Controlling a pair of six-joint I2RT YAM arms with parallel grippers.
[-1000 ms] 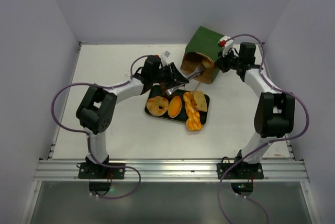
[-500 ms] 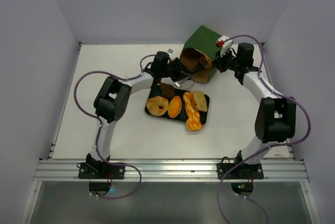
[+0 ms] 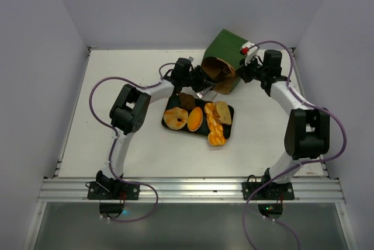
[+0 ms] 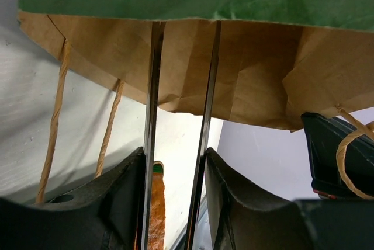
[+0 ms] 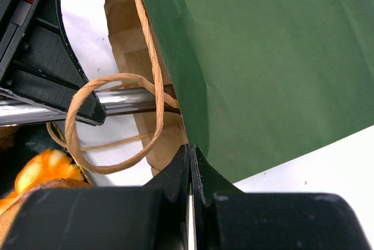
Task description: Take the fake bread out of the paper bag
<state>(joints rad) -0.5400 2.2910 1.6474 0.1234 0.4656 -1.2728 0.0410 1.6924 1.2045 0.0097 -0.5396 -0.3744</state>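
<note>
- Bread is lying nearest the arm bases. Five pieces of the fake bread (image 3: 195, 118) are sitting on the black tray (image 3: 228, 122): ring doughnut (image 3: 175, 118), braided loaf (image 3: 214, 127), tan slice (image 3: 224, 111), dark brown piece (image 3: 187, 101) and an oval roll.
- Just past the tray's far edge, the left gripper (image 3: 205, 80) is no longer hovering over the pastries as it was a second ago. It is now reaching into the mouth of the paper bag (image 3: 231, 44).
- Its fingers (image 4: 153, 98) are spreading slightly and standing a narrow gap apart, gripping a pair of metal tongs.
- That is looking like the start of another pick, though only creased brown lining is showing inside, so I cannot tell whether any bread is remaining in the bag.
- The bag is lying on its side on the table (image 3: 117, 86), touching or just beyond the tray, its mouth facing the left arm.
- A string handle (image 5: 111, 122) is looping across the mouth right beside the left fingers and may be risking a snag.
- Farthest, the right gripper (image 3: 246, 73) is staying put, its fingers pressed together on the bag's rim and holding the mouth in place.
</note>
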